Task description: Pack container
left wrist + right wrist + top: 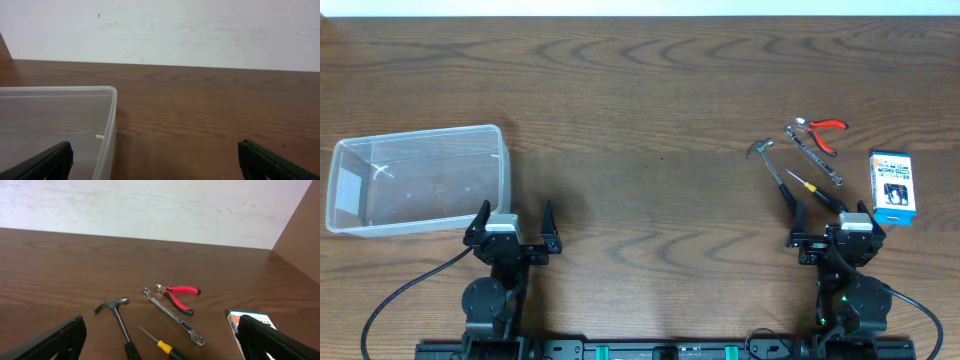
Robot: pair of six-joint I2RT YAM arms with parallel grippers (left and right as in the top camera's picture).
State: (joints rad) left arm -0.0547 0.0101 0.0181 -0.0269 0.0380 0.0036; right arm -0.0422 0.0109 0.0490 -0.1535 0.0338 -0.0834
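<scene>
Grip matters: left tool (pixel 515 215) and right tool (pixel 832 215) both spread empty, right should straddle the black-handled steel hammer (pixel 775 175) squarely, bound for the clear rectangular plastic container (pixel 420 133).

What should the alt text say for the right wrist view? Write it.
A hammer, wrench, red-handled pliers and screwdriver lie on a wooden table, a blue-and-white box at right. The right claw's open black fingers frame the bottom corners.

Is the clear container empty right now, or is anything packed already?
Empty: the container shows only its bare floor; hammer, wrench, pliers, screwdriver and box lie outside.
</scene>
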